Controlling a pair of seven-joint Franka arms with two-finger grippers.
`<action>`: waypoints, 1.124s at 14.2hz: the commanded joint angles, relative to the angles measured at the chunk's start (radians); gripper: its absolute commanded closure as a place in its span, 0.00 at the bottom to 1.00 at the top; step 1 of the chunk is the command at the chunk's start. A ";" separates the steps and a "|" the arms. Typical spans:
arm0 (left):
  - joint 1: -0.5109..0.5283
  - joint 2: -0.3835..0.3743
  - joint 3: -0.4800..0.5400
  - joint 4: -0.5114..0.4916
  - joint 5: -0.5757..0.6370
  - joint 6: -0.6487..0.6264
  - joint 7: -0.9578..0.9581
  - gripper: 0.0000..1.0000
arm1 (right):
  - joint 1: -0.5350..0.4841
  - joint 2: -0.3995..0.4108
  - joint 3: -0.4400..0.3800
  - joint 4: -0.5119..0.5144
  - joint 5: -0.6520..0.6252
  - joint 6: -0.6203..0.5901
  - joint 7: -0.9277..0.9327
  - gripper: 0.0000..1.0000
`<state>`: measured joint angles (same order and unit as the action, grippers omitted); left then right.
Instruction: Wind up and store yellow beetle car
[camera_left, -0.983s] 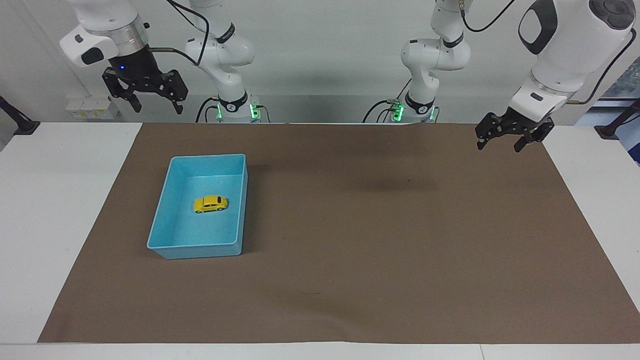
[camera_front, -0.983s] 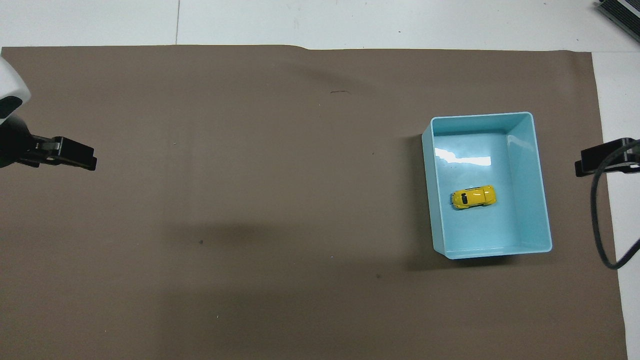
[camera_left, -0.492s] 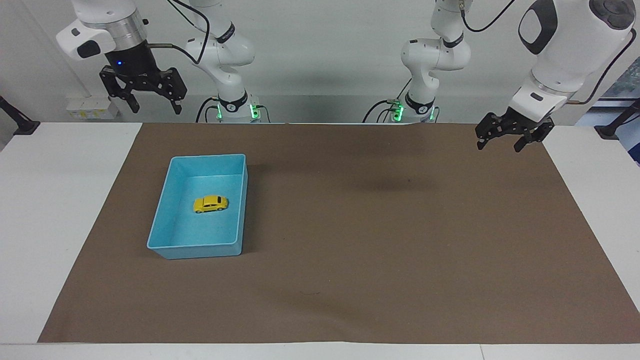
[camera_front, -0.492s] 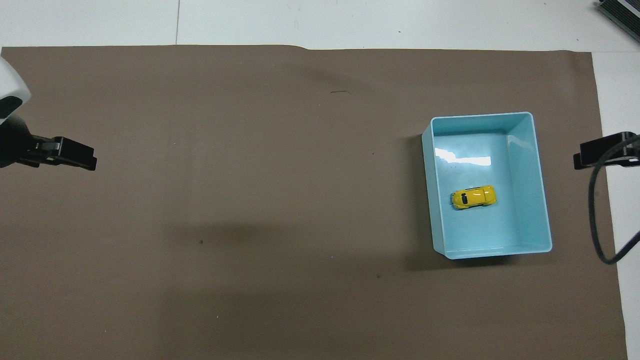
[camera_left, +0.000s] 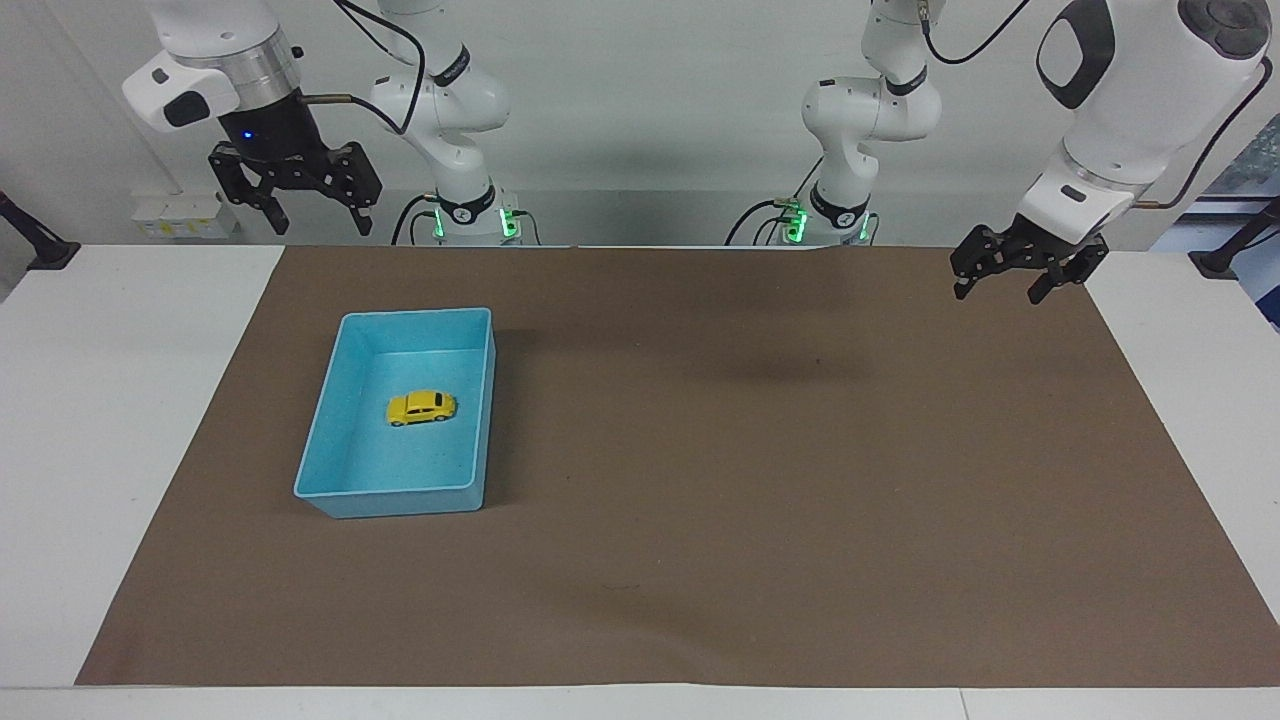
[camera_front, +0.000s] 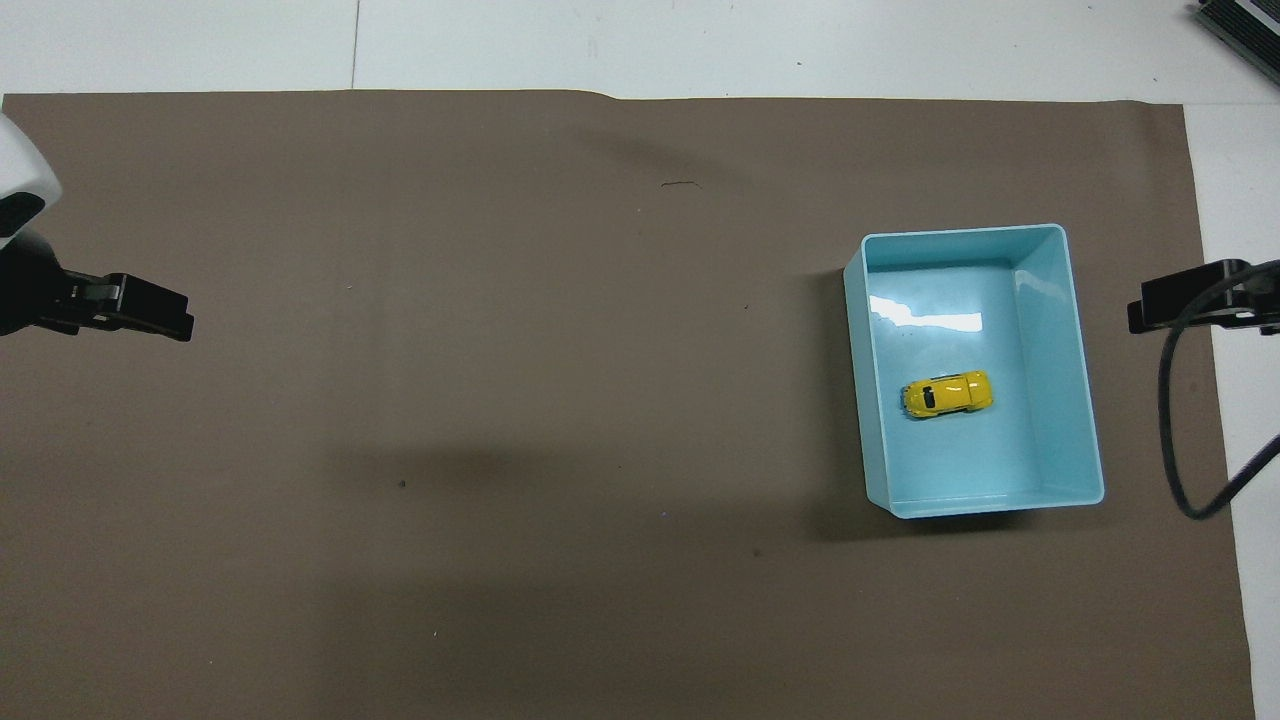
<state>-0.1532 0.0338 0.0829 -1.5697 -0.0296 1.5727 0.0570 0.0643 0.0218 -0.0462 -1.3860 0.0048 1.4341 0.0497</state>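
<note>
The scene is lit brightly and evenly from above. Soft dark shadows are cast on the brown mat. A white shine is seen inside the blue bin. Everything is sharp.

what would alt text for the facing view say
A yellow beetle car sits inside a light blue bin on a brown mat, toward the right arm's end. Both grippers hang raised with open jaws: the right gripper, the left gripper.
</note>
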 joint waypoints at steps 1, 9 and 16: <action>0.010 0.009 -0.009 0.022 0.019 -0.023 -0.009 0.00 | -0.003 -0.031 0.000 -0.044 0.018 0.023 0.021 0.00; 0.010 0.009 -0.009 0.022 0.019 -0.023 -0.011 0.00 | -0.015 -0.029 -0.006 -0.042 0.017 0.029 0.015 0.00; 0.009 0.009 -0.009 0.022 0.020 -0.023 -0.011 0.00 | -0.012 -0.033 -0.006 -0.044 0.018 0.006 0.018 0.00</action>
<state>-0.1531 0.0338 0.0829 -1.5697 -0.0296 1.5727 0.0569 0.0588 0.0208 -0.0581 -1.3908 0.0069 1.4350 0.0504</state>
